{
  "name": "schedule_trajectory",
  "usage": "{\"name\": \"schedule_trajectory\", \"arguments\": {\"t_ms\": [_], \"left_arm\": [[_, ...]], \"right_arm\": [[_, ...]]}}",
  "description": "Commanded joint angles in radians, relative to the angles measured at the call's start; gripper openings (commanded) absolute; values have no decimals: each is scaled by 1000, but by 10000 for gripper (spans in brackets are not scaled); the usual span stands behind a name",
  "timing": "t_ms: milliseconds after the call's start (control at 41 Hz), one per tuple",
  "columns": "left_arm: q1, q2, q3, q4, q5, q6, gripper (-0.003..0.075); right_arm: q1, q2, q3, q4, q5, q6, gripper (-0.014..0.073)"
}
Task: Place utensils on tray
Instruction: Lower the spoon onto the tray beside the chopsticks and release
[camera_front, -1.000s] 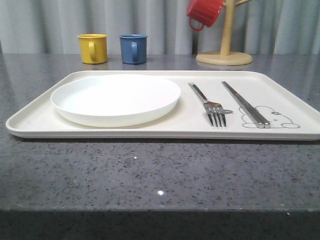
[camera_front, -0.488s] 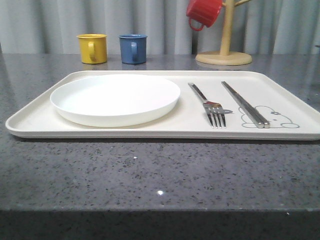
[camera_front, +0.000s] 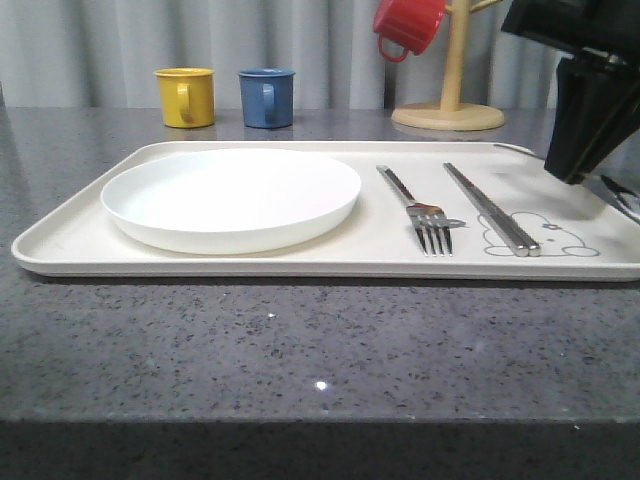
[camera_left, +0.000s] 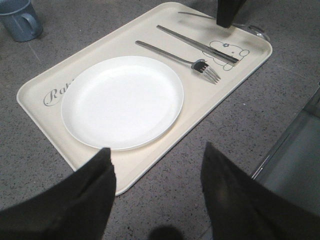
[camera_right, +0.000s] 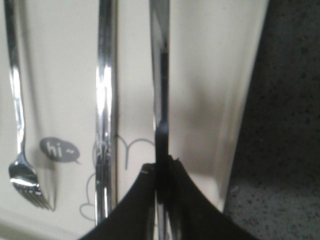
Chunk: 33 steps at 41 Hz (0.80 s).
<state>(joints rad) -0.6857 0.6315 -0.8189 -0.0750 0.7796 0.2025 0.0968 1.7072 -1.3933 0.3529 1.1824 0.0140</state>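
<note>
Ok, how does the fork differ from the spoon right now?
The fork lies free on the tray, next to the white plate; the spoon is pinched in the right gripper near the tray's right rim. The fork ends in tines, the spoon in a rounded bowl. Both are long, slim, silver metal.

A speckled dark grey stone countertop (camera_front: 300, 350) fills the lower half of the front view. At the upper left, a yellow mug (camera_front: 186, 96) stands just beside a blue mug (camera_front: 267, 97), both before a pale grey pleated curtain (camera_front: 100, 50). At the upper right, a red mug (camera_front: 408, 25) hangs on a light wooden mug tree with a round base (camera_front: 448, 114).
</note>
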Motion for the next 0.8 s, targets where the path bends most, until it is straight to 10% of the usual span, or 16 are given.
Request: {"name": "schedule_trajectory", "arguments": {"t_ms": [0,780], "left_arm": [[1,-1,-24,-7,-74,-9,368],[1,-1,-24,-7,-74,-9,368]], "right_arm": [[-2,-21,-30,25,-43,30,43],[-2,-21,-31,-40,-142,35,290]]}}
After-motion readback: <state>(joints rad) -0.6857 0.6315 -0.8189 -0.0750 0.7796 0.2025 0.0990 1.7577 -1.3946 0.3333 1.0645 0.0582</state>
